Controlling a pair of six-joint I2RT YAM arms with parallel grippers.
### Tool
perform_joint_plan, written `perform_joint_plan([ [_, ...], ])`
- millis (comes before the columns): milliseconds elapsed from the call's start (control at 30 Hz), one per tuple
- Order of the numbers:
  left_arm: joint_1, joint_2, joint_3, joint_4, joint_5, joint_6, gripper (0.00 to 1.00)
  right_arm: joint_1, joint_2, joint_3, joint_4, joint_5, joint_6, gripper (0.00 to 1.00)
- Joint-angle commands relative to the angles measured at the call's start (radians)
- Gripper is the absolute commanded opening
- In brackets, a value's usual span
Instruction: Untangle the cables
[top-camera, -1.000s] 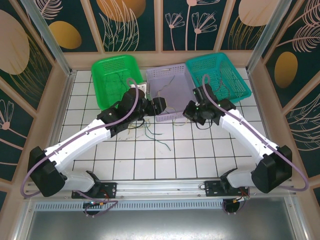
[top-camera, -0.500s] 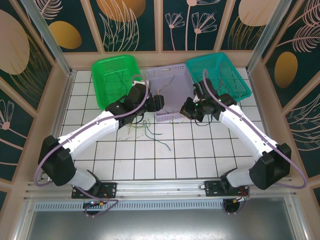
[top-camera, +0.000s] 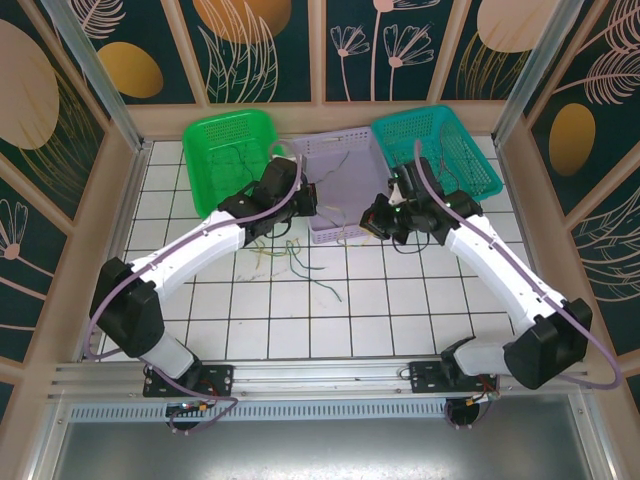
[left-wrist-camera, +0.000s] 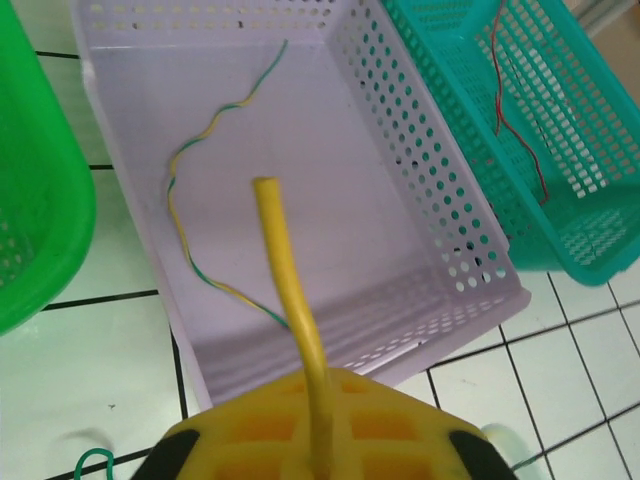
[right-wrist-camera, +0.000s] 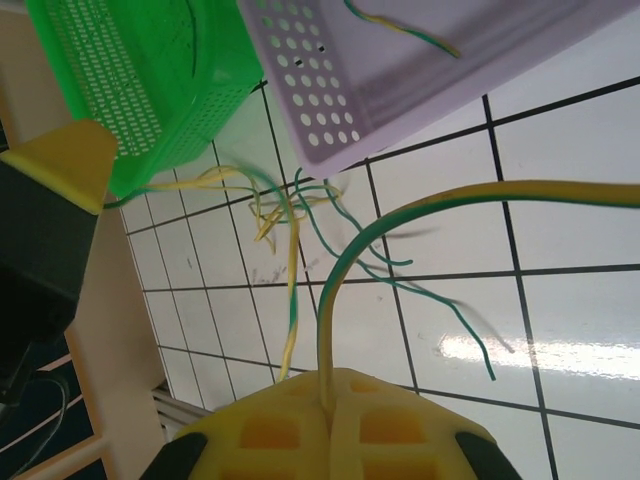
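Left pincer (left-wrist-camera: 318, 400), now up at lilac basket (left-wrist-camera: 430, 200), is clamping 1 yellow-green cable (left-wrist-camera: 285, 270); right pincer (right-wrist-camera: 328, 392) is clamping the same cable (right-wrist-camera: 430, 203) above tangle (right-wrist-camera: 290, 215) on table (right-wrist-camera: 600, 310).

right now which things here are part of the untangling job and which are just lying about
Part of the job:
- tangled cables on the tiles
- yellow-green cable, pinched in both grippers

Lying about (perhaps drop-off bins):
- green basket
- lilac basket
- teal basket
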Motion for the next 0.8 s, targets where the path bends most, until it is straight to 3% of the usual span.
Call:
perform_joint_plan([
  [0,0.055,-0.019,0.03,-0.029,-0.03,-0.096,0.0,-0.043,-0.075,-0.018,-0.013,0.095,-0.001,0.0],
  [167,0.126,-0.085,-0.013,-0.018,0.063,-0.309,0.0,-0.133,-0.247,-0.138,0.156,0.292,0.068,0.0],
  [333,0.129,-0.12,-0.106,0.052,0.184,-0.561,0.0,-0.103,-0.509,-0.431,0.65,0.618,0.194,0.0],
  [433,0.128,-0.163,-0.22,0.172,0.239,-0.71,0.0,-0.102,-0.547,-0.514,0.888,0.778,0.178,0.0],
  [600,0.127,-0.218,-0.299,0.226,0.244,-0.821,0.0,-0.181,-0.453,-0.436,0.975,0.761,0.122,0.0],
  [767,0.128,-0.28,-0.399,0.278,0.218,-0.949,0.0,-0.231,-0.434,-0.443,1.002,0.759,0.196,0.0],
])
